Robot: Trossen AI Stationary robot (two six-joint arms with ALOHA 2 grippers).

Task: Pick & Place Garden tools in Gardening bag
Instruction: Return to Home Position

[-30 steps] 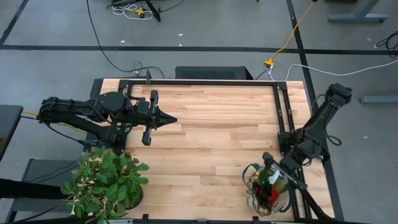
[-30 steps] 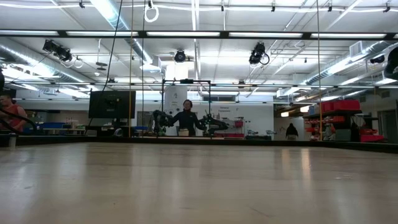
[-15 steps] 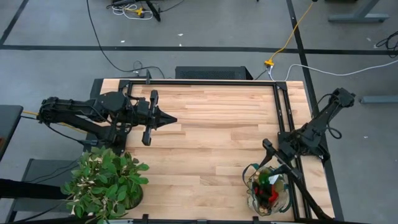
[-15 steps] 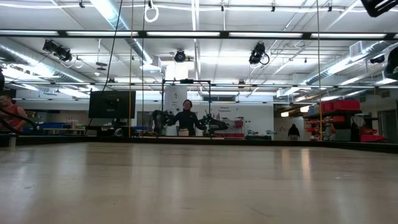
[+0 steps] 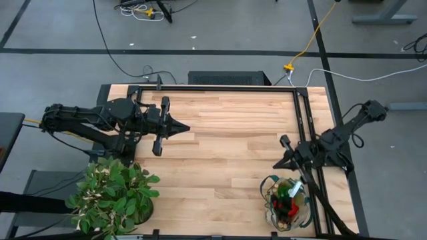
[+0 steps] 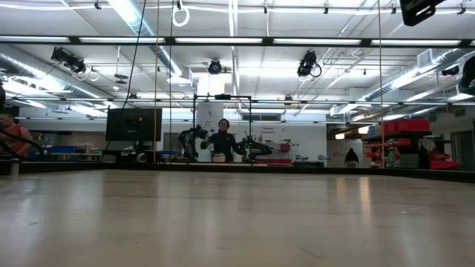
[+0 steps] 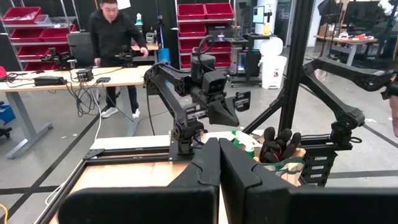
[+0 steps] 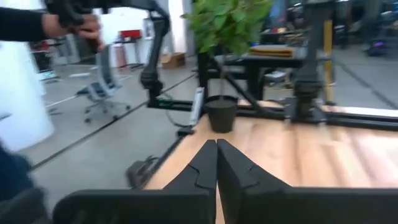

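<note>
Your right gripper [image 5: 277,163], fingers closed and empty, hangs just off 11 o'clock of the bag [image 5: 269,208], which sits at the 5 o'clock corner of the table [image 5: 227,147]. A low swing could snag a handle and spill the tools [image 5: 287,200]. The left gripper [image 5: 185,128], also closed, waits at 9 o'clock.

Grey concrete floor [image 5: 220,27], red storage bins [image 7: 205,9], bright ceiling lights [image 6: 137,15].

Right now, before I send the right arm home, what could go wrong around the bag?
1. The gardening bag stands in a corner of the table, close to the edge, so a nudge might tip it off.
2. The right gripper, fingers shut, hangs close beside the bag. A low swing could snag its handles or the garden tools that stick out of it.
The left gripper waits far off and looks harmless.
</note>
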